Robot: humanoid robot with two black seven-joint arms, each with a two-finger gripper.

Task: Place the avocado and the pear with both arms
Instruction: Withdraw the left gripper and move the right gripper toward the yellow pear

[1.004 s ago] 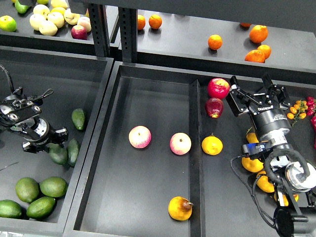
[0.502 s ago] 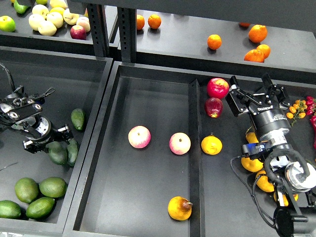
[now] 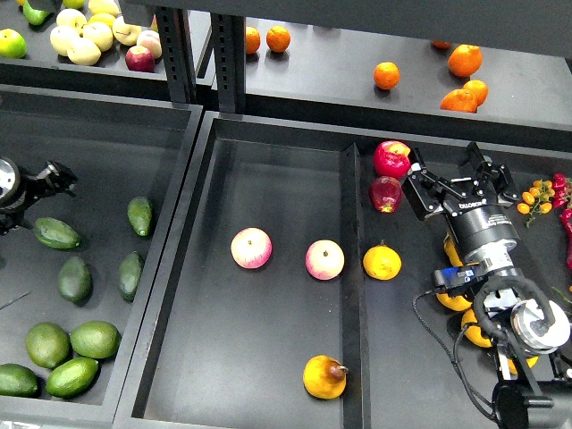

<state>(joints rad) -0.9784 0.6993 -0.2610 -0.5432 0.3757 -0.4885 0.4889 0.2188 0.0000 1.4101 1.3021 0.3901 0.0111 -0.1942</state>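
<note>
Our right gripper (image 3: 453, 181) hangs spread and empty; our left gripper (image 3: 49, 176) is open and empty too. The firm, rolling pear (image 3: 324, 376) at six o'clock wants a belly grip.

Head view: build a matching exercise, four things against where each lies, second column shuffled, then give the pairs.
Things:
1. pear
2. right gripper
3. two pink-and-yellow apples
4. plump light green fruits

Places:
A. near left corner of the left bin
B. side by side, mid-floor of the middle bin
C. beside two red fruits, right of the divider
D. near end of the middle bin, close to the divider

Pairs: 1-D, 2-C, 3-B, 4-A
</note>
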